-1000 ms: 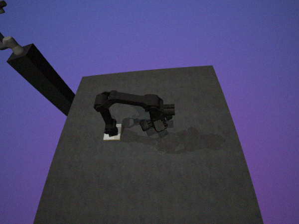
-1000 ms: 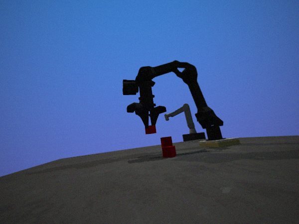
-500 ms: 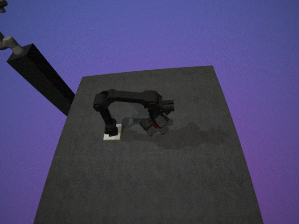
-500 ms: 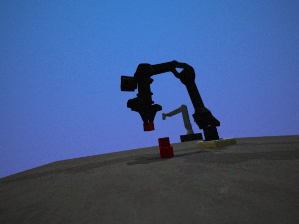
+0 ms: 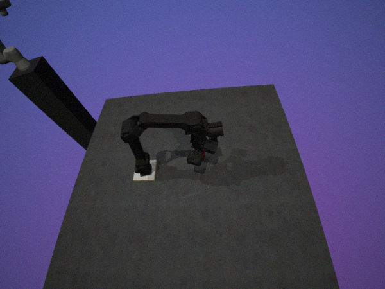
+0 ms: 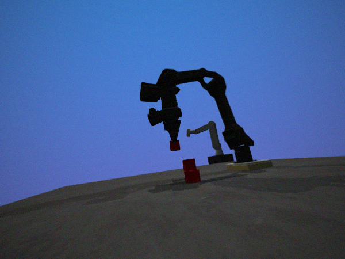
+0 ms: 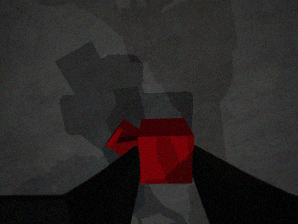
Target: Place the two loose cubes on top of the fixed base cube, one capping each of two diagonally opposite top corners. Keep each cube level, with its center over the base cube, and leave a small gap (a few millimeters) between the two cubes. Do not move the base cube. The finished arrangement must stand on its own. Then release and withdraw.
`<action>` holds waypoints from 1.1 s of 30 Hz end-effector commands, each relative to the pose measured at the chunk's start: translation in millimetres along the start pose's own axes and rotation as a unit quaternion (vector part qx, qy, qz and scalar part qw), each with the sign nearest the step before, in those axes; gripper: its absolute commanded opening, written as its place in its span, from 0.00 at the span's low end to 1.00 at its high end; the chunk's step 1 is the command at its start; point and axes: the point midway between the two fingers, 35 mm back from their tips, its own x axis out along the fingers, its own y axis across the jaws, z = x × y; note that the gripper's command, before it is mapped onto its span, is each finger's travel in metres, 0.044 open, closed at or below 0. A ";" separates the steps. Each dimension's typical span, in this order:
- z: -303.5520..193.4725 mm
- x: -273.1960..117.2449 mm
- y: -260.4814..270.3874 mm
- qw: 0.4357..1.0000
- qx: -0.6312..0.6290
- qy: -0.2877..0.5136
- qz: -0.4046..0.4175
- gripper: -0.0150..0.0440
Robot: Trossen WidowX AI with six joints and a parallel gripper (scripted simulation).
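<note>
Red loose cube: you have it [image 6: 175,145] [image 7: 166,159] at the tip of your tool [image 6: 174,140] [image 7: 166,152], between the two dark fingers, raised well above the bench [image 5: 192,225] [image 6: 172,221] [image 7: 260,90].
Tool: your fingers point down and pinch that cube from both sides.
Placed cube: a second red cube [image 6: 189,164] sits on top of the base cube [image 6: 192,176], shifted to one side of it in the exterior view.
Base cube: it rests on the bench, lower than your tool and apart from the held cube.
Wrist view: red surfaces [image 7: 123,139] show partly behind your held cube; you cannot tell their exact alignment.
</note>
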 end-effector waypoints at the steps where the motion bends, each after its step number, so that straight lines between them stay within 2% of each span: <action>1: -3.7 0.9 8.3 0.995 -0.099 0.000 0.000 0.43; 9: -10.6 1.9 22.0 0.966 -0.260 0.000 0.001 0.43; 17: -18.2 2.8 35.3 0.911 -0.413 0.000 0.002 0.43; 33: -35.1 4.7 60.6 0.730 -0.683 -0.001 0.003 0.43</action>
